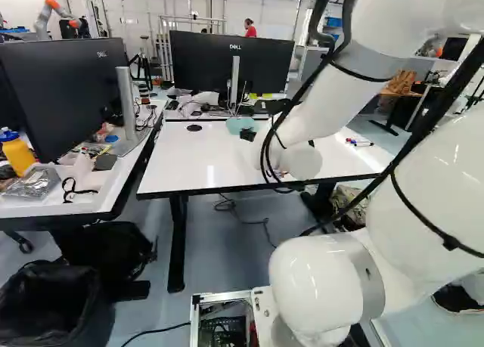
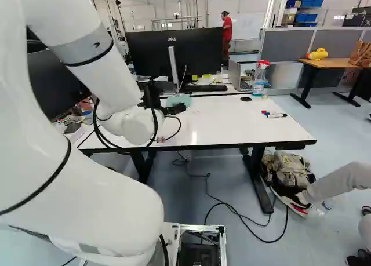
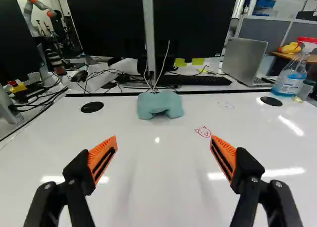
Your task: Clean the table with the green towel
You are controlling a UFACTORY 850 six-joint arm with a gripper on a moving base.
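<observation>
My gripper (image 2: pixel 174 108) is over the white table (image 2: pixel 232 130) in the right base view. In the wrist view the gripper (image 3: pixel 163 150) stands wide open, nothing between its orange-padded fingers. The green towel (image 3: pixel 159 105), pale and bunched up, lies ahead of it near the table's far edge, below the monitor stand. Between towel and fingers, a little to one side, is a small red drawing (image 3: pixel 203 132) on the glossy top. Fainter marks (image 3: pixel 226 105) show beyond it.
Markers (image 2: pixel 274 114) lie at the table's right part. A spray bottle (image 3: pixel 291 77), laptop (image 3: pixel 246 61) and keyboard (image 3: pixel 194 80) stand behind. A monitor (image 1: pixel 231 63) rises past the far edge. Another desk with a monitor (image 1: pixel 64 90) is at left; another robot (image 1: pixel 57 14) stands far back.
</observation>
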